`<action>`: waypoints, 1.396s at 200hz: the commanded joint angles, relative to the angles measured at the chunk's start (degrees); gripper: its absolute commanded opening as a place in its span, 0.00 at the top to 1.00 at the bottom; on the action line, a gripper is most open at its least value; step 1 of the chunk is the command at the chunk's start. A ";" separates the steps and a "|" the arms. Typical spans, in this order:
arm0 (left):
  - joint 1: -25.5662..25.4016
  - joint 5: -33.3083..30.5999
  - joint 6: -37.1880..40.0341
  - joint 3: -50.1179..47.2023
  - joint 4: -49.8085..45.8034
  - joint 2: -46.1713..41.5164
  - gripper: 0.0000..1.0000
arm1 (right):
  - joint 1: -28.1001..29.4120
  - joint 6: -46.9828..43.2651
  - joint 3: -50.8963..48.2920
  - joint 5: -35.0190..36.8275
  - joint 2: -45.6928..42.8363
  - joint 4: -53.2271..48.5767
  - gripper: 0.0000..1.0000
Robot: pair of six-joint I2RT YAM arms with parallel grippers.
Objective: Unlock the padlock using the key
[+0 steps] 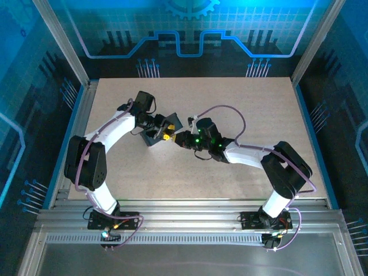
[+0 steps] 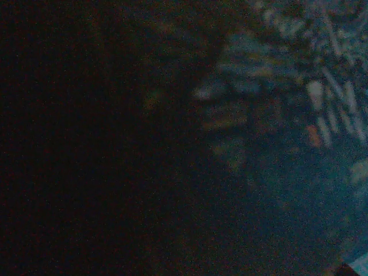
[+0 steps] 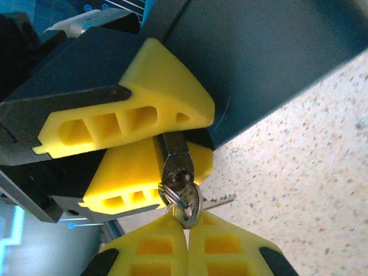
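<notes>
Two grippers meet at the padlock (image 3: 270, 57), the key (image 3: 185, 202) apparently seated in it.
Turning calls for a pure wrist roll along the key's axis, with no sideways pull, while the lock stays braced. Just below the padlock, the right gripper (image 3: 187, 233) is pinched together on the key's bow. The left gripper (image 1: 165, 135) clamps the padlock, with the desk (image 1: 259, 115) beyond it.

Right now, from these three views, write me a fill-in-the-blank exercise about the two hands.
The left hand grips the ____. The right hand is shut on the ____. Both hands' fingers are coloured ____.
Missing words: padlock, key, yellow.
</notes>
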 commanded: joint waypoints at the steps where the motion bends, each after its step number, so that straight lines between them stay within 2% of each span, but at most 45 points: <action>1: -1.63 5.99 1.58 -0.83 -1.44 -3.18 1.00 | 0.63 7.65 1.02 0.84 -0.45 9.02 1.00; 23: -1.43 5.88 1.80 -1.13 -1.60 -3.10 1.00 | -0.41 2.81 2.82 -1.35 -2.95 1.30 1.00; 56: -1.08 5.66 2.06 -1.21 -1.55 -2.92 1.00 | -3.12 -5.48 3.99 -4.71 -7.24 -12.21 0.69; 75: -1.08 5.53 2.08 -1.27 -1.44 -2.83 1.00 | -4.52 -6.18 2.57 -4.86 -9.37 -13.34 0.59; 90: -1.05 5.48 1.98 -1.23 -1.42 -2.87 1.00 | -5.02 -6.01 2.60 -4.55 -9.48 -13.32 0.56; 191: -1.17 6.14 0.55 -0.83 -0.65 -3.42 1.00 | -3.45 -9.17 8.48 -6.43 0.95 -11.55 0.57; 220: -1.39 6.19 0.32 -0.68 -0.61 -3.69 1.00 | -3.27 -8.37 8.86 -6.77 2.86 -9.47 0.63; 242: -1.48 6.41 0.23 -0.83 -0.50 -3.76 1.00 | -2.76 -8.59 10.11 -7.29 3.97 -9.50 0.75; 262: -1.43 6.38 -0.05 -0.92 -0.29 -3.80 1.00 | -2.56 -9.00 10.84 -7.92 4.66 -10.57 0.76; 279: -1.43 6.59 -0.46 -1.02 0.22 -3.71 1.00 | -2.51 -9.37 10.32 -7.85 4.86 -10.84 0.72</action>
